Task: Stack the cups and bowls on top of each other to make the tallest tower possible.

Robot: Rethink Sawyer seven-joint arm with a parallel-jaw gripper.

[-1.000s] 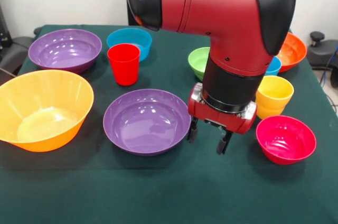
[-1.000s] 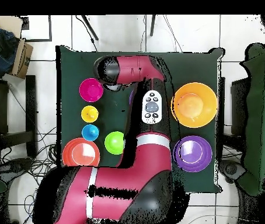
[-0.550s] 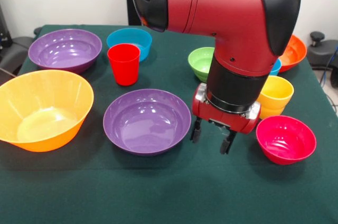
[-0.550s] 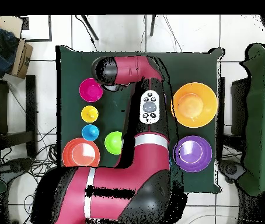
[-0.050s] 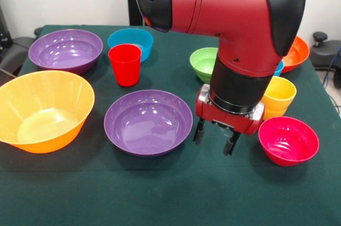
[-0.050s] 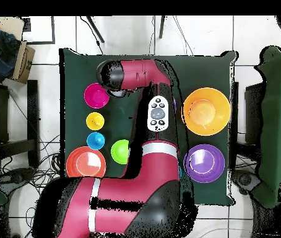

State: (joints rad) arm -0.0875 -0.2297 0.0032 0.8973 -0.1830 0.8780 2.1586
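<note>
My gripper (image 5: 214,143) hangs open and empty just above the cloth, between the near purple bowl (image 5: 148,122) and the magenta-pink bowl (image 5: 288,140). Behind it, partly hidden by the arm, are a yellow cup (image 5: 278,95), a light blue cup (image 5: 277,68) and a green bowl (image 5: 203,63). An orange bowl (image 5: 296,52) sits at the far right. A red cup (image 5: 124,64) stands upright in front of a blue bowl (image 5: 130,41). A second purple bowl (image 5: 65,50) and the big yellow-orange bowl (image 5: 42,110) are at the left. In the overhead view the arm covers the gripper.
Everything stands on a dark green tablecloth (image 5: 160,194). The overhead view shows the magenta-pink bowl (image 6: 96,95), yellow cup (image 6: 95,121) and light blue cup (image 6: 95,141) in a line along one side, and the yellow-orange bowl (image 6: 205,111) opposite.
The gripper has drifted a little to the right, toward the magenta-pink bowl, staying open. No cup or bowl has moved.
</note>
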